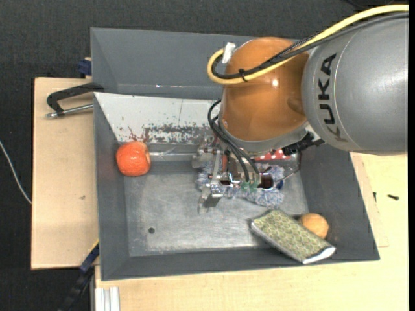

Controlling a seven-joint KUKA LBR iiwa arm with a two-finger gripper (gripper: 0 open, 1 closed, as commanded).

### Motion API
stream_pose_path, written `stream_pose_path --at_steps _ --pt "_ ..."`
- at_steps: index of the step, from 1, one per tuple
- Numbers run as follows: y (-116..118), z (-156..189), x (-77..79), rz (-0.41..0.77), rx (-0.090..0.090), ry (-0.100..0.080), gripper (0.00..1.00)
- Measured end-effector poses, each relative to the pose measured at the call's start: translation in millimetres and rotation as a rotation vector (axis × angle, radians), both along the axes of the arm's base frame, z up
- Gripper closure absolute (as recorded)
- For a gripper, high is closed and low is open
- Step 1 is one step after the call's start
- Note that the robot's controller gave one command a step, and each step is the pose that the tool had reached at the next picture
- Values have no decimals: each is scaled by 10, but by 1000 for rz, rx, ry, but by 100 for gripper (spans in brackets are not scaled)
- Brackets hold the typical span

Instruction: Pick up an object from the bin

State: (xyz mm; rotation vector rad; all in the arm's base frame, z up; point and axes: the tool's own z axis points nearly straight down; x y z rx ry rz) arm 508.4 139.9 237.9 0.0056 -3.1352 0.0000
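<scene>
Gripper (211, 197) low over the middle of the bin (170, 222)
Open or closed: cannot tell. Blue-white clutter (267, 188) lies just right, orange ball (133, 159) left, patterned pad (288, 237) near right.

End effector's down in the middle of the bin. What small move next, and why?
Probably nudge the end effector slightly toward the view's right: its tip sits over bare bin floor, while the blue-and-white thing lies just beside it, partly under the orange wrist cover. The orange ball is farther off.

"UKA" on grey arm (373, 76) (sideways)
</scene>
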Motion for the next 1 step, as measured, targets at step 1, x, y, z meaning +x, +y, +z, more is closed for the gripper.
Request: stream_pose_path --at_steps 1 --pt "-9 46 17 -3 2 -8 0"
